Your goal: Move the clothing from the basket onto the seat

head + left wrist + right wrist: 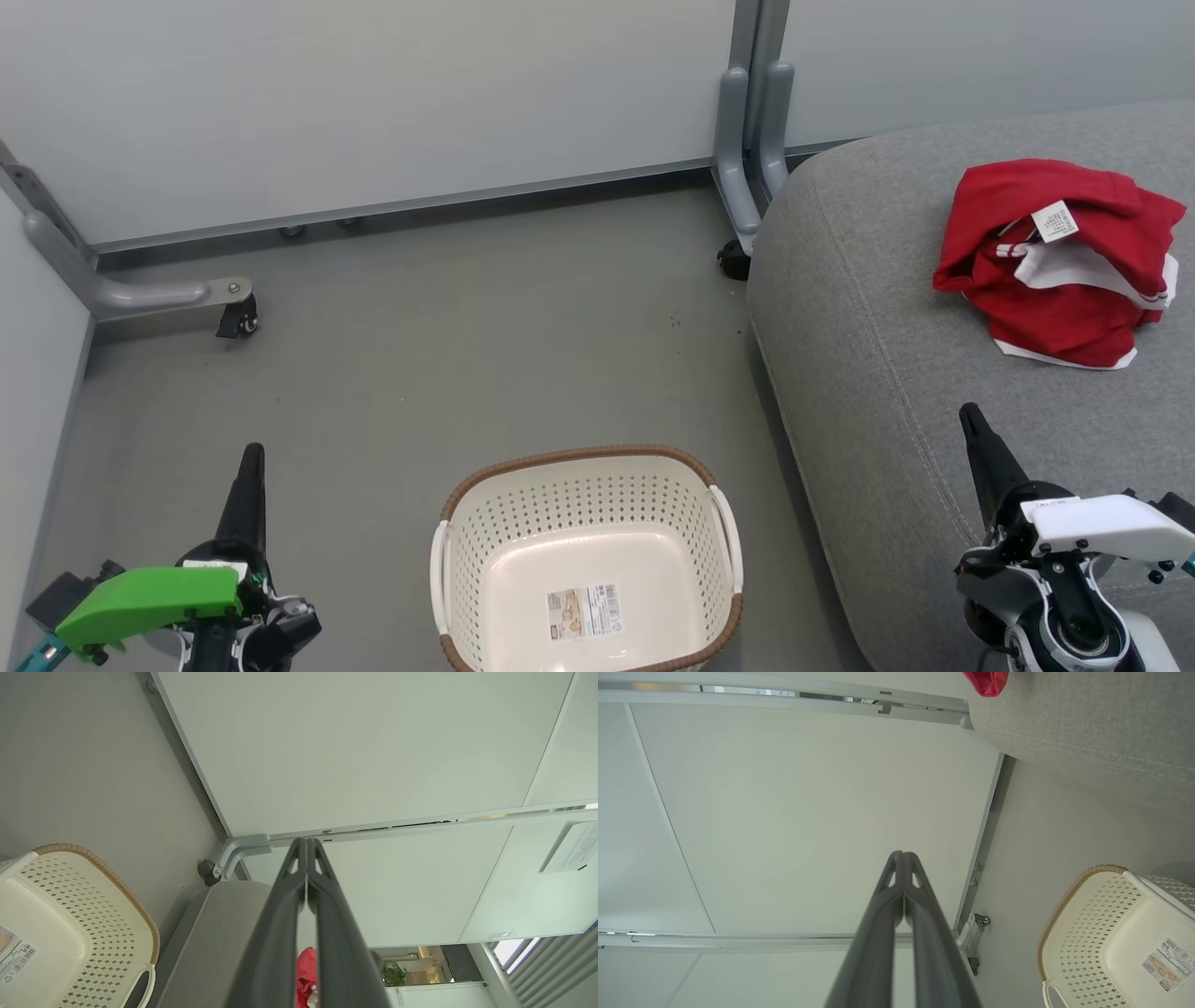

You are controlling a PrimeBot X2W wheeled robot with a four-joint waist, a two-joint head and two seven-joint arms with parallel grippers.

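Where the floor ends at its far and left edges, partition walls (pixel 373 93): pale panels on grey wheeled feet.
Floor (pixel 448 373): plain grey, carrying the basket.
Seat (pixel 896 392): light grey cushion with a rounded corner and a stitched seam, rising at the floor's right edge.
Basket (pixel 579 504): cream, perforated, brown rim, 2 white handles; upright on the floor just beside the seat's left edge.
Clothing (pixel 1055 308): crumpled red heap with white trim, lying on the seat toward its far right edge, well apart from the basket.
Left gripper (pixel 252 457): 2 dark fingers pressed together on nothing, above the floor left of the basket.
Right gripper (pixel 971 415): 2 dark fingers pressed together on nothing, over the seat's near part, apart from the clothing.
Sticker (pixel 583 611): paper label flat on the basket's bottom.
Label tag (pixel 1056 221): small, white, on top of the clothing.
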